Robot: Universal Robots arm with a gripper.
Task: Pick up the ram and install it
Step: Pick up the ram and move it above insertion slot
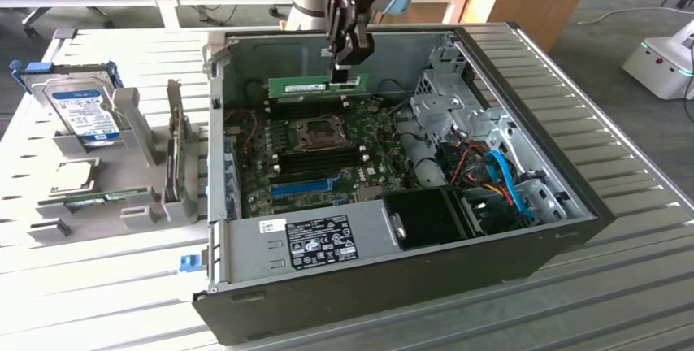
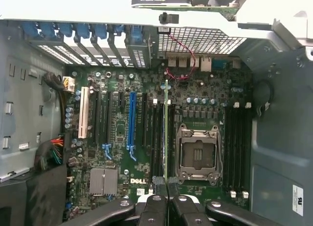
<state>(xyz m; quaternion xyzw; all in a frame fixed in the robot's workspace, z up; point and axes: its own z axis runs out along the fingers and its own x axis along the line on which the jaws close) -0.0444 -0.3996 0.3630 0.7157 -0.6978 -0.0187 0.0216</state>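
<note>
The black metal claw (image 1: 346,65) is clenched tight on the thin green ram stick (image 1: 298,85). It holds the stick up on its long edge inside the big open black computer box (image 1: 325,302). In the wrist view the ram stick (image 2: 166,123) hangs over the long black slots (image 2: 157,138) of the green main board (image 2: 195,89), just beside the square silver chip holder (image 2: 198,152). I cannot tell if the stick touches a slot.

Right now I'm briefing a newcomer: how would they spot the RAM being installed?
Find the open black computer case, then the motherboard inside. The ram is the thin green stick held on edge above it by the end effector; its twin sits in the grey holder outside.
</note>
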